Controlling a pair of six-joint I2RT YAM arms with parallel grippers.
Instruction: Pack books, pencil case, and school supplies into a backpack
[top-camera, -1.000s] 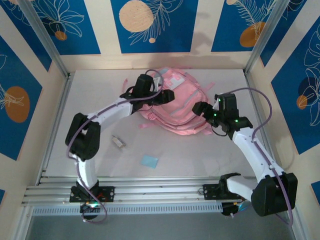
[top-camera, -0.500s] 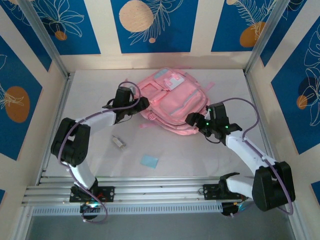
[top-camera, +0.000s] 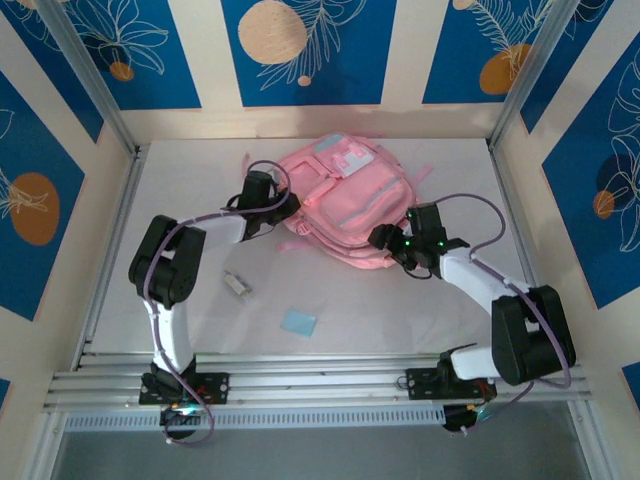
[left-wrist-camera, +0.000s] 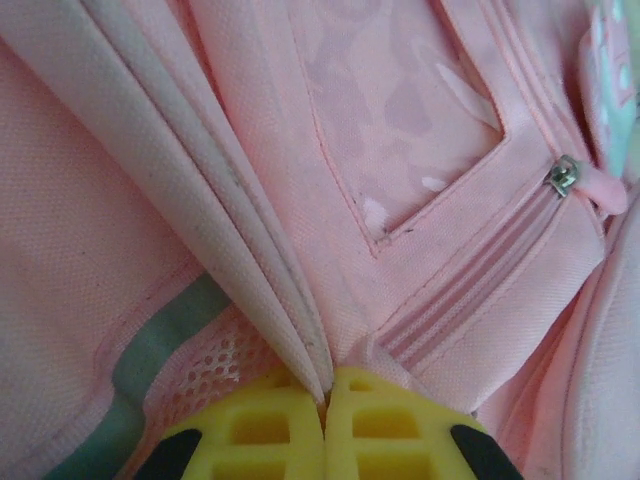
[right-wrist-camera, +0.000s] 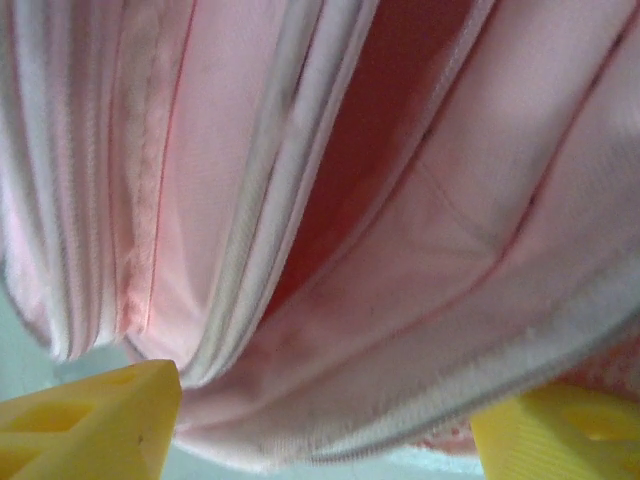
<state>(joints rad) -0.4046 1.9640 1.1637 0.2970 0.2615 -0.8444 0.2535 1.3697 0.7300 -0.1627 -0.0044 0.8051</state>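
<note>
Left gripper pinches backpack seam shut, right gripper gapes round its rim; we've got blue pad and clip unpacked toward the table front edge.

Top view: left gripper tips buried against backpack left edge; right gripper tips hidden at its near-right edge. Small item on surface, near-left of backpack: too small to identify. Left wrist view: yellow fingers cut by bottom edge, backpack fabric cropped on all sides. Right wrist view: fabric blurred, fingers cut at bottom corners, contents of dark-pink gap unreadable.
</note>
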